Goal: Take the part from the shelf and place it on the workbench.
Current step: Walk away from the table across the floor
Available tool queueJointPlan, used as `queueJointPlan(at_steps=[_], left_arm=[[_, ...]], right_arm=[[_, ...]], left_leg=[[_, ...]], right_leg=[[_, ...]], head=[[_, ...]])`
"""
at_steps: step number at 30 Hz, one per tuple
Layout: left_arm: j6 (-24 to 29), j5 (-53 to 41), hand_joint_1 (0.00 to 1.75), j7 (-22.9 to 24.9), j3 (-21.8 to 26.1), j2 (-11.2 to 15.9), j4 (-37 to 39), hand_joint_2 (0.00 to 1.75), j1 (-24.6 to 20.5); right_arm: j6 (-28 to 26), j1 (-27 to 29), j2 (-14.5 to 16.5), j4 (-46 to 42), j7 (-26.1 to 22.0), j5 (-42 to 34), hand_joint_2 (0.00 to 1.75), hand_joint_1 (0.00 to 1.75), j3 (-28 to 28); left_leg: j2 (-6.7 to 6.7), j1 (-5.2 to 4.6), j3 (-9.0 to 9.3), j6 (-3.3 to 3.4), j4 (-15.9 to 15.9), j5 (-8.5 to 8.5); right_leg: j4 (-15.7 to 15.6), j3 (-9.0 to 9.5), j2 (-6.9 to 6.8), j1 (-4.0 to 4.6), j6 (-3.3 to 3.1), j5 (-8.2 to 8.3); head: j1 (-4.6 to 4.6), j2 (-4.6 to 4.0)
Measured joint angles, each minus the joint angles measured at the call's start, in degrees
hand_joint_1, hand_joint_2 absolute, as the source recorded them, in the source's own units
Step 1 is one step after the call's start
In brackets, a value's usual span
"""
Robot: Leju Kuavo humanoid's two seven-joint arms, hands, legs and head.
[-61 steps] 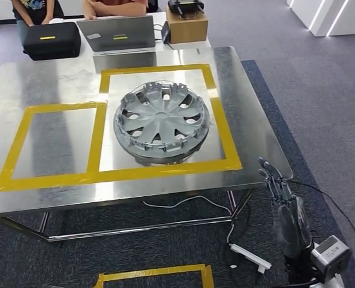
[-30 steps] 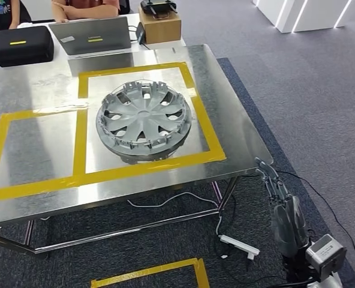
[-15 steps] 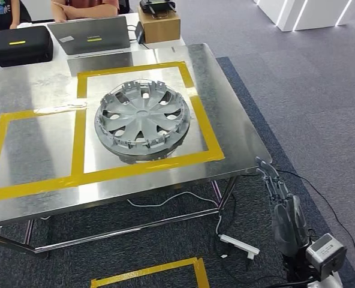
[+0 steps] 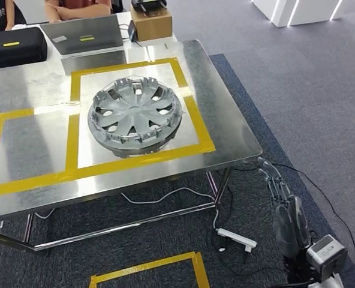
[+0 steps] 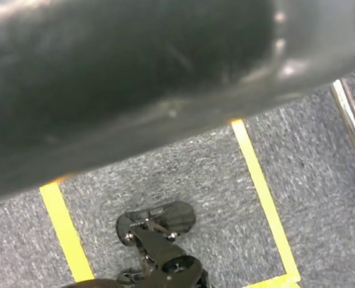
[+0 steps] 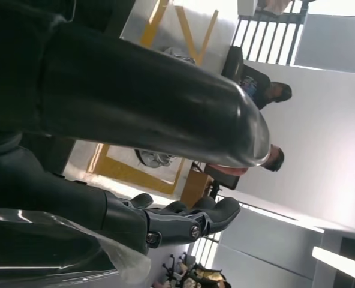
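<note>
The hubcap (image 4: 134, 116) lies flat inside the taped square at the table's (image 4: 229, 141) centre. Our right hand (image 4: 289, 223) hangs empty at 4 o'clock, fingers extended; we keep it clear of the edge.

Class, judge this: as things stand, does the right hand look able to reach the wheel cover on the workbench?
Probably not yet: the right hand hangs low beside the workbench, below its top; the wheel cover lies well inward.

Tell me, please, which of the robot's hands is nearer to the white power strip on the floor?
The right hand, as far as can be judged: it hangs just right of the power strip, below the table corner. The left wrist view gives no clear sight of the left hand.
</note>
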Motion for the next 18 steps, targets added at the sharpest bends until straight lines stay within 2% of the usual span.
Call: queueJointPlan(at_steps=[2,3,4,6,7,8,9,12,15,17,18], left_arm=[[0.0,0.0,0.0,0.1,0.1,0.0,0.0,0.0,0.0],[0.0,0.0,0.0,0.1,0.1,0.0,0.0,0.0,0.1],[0.0,0.0,0.0,0.1,0.1,0.0,0.0,0.0,0.1],[0.0,0.0,0.0,0.1,0.2,0.0,0.0,0.0,0.1],[0.0,-0.1,0.0,0.1,0.2,0.0,0.0,0.0,0.1],[0.0,-0.1,0.0,0.1,0.2,0.0,0.0,0.0,0.1],[0.0,-0.1,0.0,0.1,0.2,-0.1,0.0,0.0,0.1],[0.0,-0.2,0.0,0.1,0.2,-0.1,0.0,0.0,0.1],[0.0,-0.2,0.0,0.1,0.2,-0.1,0.0,0.0,0.1],[0.0,-0.2,0.0,0.1,0.2,-0.1,0.0,0.0,0.1],[0.0,-0.2,0.0,0.1,0.2,0.0,0.0,0.0,0.1]], right_arm=[[0.0,0.0,0.0,0.0,0.0,0.0,0.0,0.0,0.0],[0.0,0.0,0.0,0.0,0.0,0.0,0.0,0.0,0.0],[0.0,0.0,0.0,0.0,0.0,0.0,0.0,0.0,0.0],[0.0,0.0,0.0,0.0,0.0,0.1,0.0,0.0,0.0],[0.0,0.1,0.0,0.0,0.0,0.1,0.0,0.0,0.0],[0.0,0.1,0.0,0.0,0.0,0.1,0.0,0.0,0.0],[0.0,0.1,0.0,0.0,0.1,0.1,0.0,0.0,0.0],[0.1,0.1,0.0,0.0,0.2,0.1,0.0,0.0,0.0],[0.1,0.1,0.0,0.0,0.2,0.1,0.0,0.0,0.0],[0.1,0.1,0.0,0.0,0.2,0.1,0.0,0.0,0.0],[0.1,0.1,0.0,0.0,0.2,0.1,0.0,0.0,0.0]], left_leg=[[-0.11,0.09,-0.32,-0.68,0.4,-0.1],[-0.26,0.17,-0.78,-1.07,1.4,-1.15],[-0.43,0.28,-1.57,-1.44,3.5,-2.97],[-0.66,0.57,-4.07,-2.11,10.9,-7.75],[-0.69,0.68,-5.1,-2.31,14.5,-9.34],[-0.69,0.77,-5.45,-2.41,16.5,-9.84],[-0.7,0.83,-5.0,-2.41,16.6,-9.33],[-0.72,0.87,-3.18,-2.31,14.0,-7.35],[-0.72,0.87,-3.02,-2.29,13.7,-7.2],[-0.74,0.87,-1.54,-2.14,11.1,-6.01],[-0.96,0.8,0.5,-1.82,7.5,-5.1]], right_leg=[[-0.1,-0.68,0.11,-0.12,-0.9,0.34],[-0.1,-0.85,0.1,-0.2,-1.42,0.66],[-0.2,-1.19,0.09,-0.28,-1.91,1.04],[-0.2,-1.84,0.1,-0.21,-2.46,1.7],[-0.1,-2.22,0.12,-0.15,-2.53,1.97],[0.0,-2.57,0.15,-0.1,-2.54,2.19],[0.1,-2.86,0.19,-0.06,-2.51,2.35],[0.3,-3.23,0.26,-0.02,-2.44,2.53],[0.3,-3.24,0.26,-0.02,-2.43,2.53],[0.4,-3.32,0.29,0.0,-2.38,2.57],[0.5,-3.46,0.34,0.09,-2.2,2.7]], head=[[-0.06,0.01],[-0.15,0.01],[-0.27,0.01],[-0.48,0.0],[-0.5,0.01],[-0.5,0.0],[-0.51,-0.01],[-0.51,-0.01],[-0.51,-0.01],[-0.53,0.0],[-0.51,0.0]])
